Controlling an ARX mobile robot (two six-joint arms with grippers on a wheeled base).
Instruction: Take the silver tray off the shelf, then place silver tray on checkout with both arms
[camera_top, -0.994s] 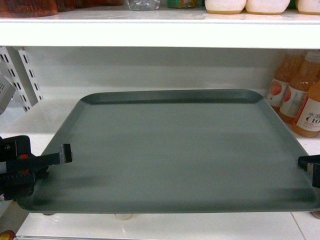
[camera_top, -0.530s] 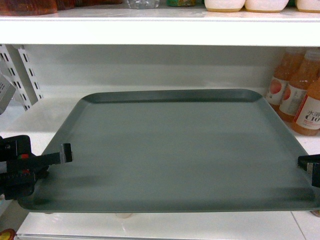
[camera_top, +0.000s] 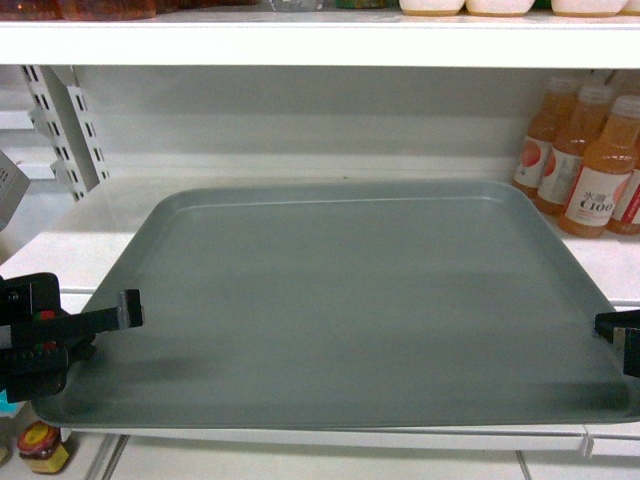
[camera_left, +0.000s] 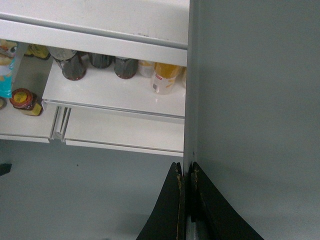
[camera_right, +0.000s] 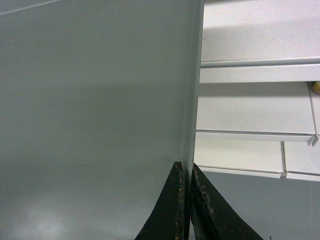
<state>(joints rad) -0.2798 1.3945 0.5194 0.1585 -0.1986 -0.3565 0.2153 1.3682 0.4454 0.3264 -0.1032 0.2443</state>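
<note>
Head view: both tools pinch the silver tray (camera_top: 350, 300) by opposite rims

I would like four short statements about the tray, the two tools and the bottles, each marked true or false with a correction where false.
1. The left tool is shut on the rim of the silver tray. True.
2. The right tool hangs open, apart from the tray. False: it is shut on the tray's opposite rim.
3. Orange drink bottles stand on the shelf to the right of the tray. True.
4. A bottle lies on the tray. False: the tray's surface is bare.
</note>
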